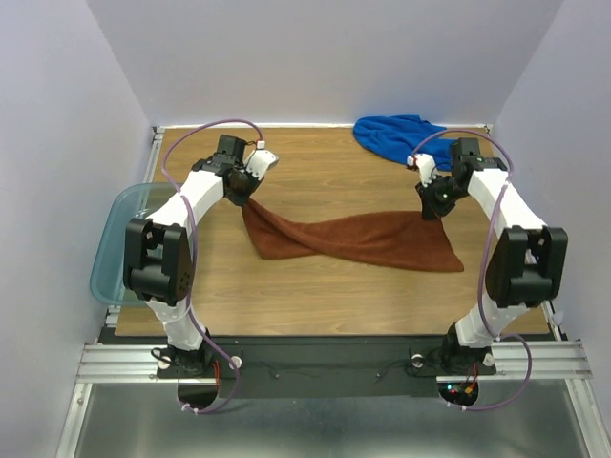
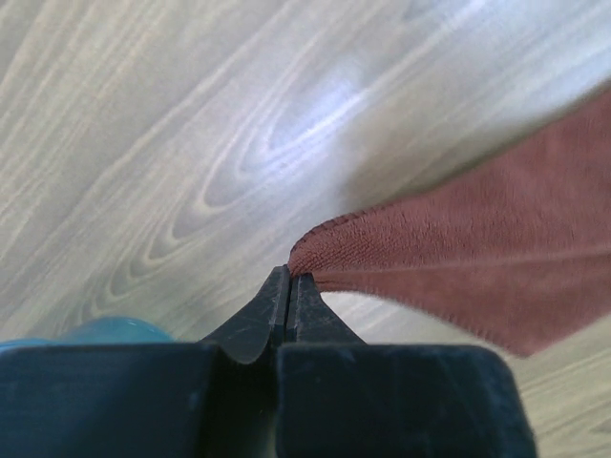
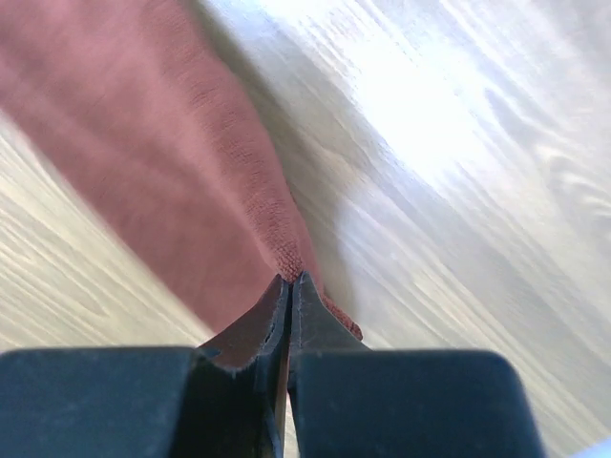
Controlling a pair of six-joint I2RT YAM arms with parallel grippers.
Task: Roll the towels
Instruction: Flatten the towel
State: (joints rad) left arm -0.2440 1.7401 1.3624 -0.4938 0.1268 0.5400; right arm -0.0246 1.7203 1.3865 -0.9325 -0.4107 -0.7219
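The rust-brown towel (image 1: 353,239) stretches across the middle of the wooden table, held by a corner at each end. My left gripper (image 1: 242,197) is shut on its far left corner (image 2: 315,246), the cloth pinched at the fingertips. On the far right corner (image 3: 286,250) my right gripper (image 1: 427,212) is shut, and the towel runs away from it over the wood. Its near edge lies on the table. A crumpled bright blue towel (image 1: 396,136) lies at the back right, apart from both grippers.
A translucent teal plastic bin (image 1: 119,239) hangs off the table's left edge beside the left arm. White walls close in the table on three sides. A metal rail (image 1: 315,363) runs along the near edge, where the arm bases are bolted.
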